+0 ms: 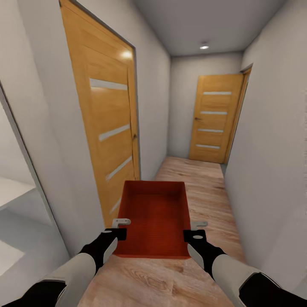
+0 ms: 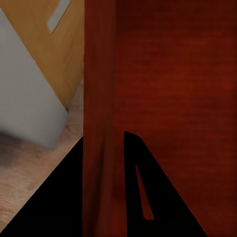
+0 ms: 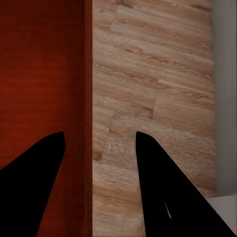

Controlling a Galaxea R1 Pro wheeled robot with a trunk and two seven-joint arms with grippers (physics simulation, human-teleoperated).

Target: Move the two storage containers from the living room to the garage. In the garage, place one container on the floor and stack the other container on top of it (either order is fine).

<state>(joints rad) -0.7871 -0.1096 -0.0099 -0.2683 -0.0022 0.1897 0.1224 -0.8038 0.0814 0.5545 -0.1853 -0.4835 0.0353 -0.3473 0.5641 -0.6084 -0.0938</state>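
In hallway | rectangular orange-red storage container (image 1: 154, 217) | thin plain walls | wood-plank floor (image 1: 204, 179)

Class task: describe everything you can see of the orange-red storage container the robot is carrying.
The storage container is an open-top rectangular bin, orange-red, with thin plain walls and an empty, faintly ribbed bottom. It is held level above the light wood floor of a narrow corridor, the left gripper straddling its left wall and the right gripper its right.

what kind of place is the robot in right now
Most likely a narrow indoor hallway of a home: plain pale walls close on both sides, a light wood plank floor, and two wooden doors, one at the left and one at the far end.
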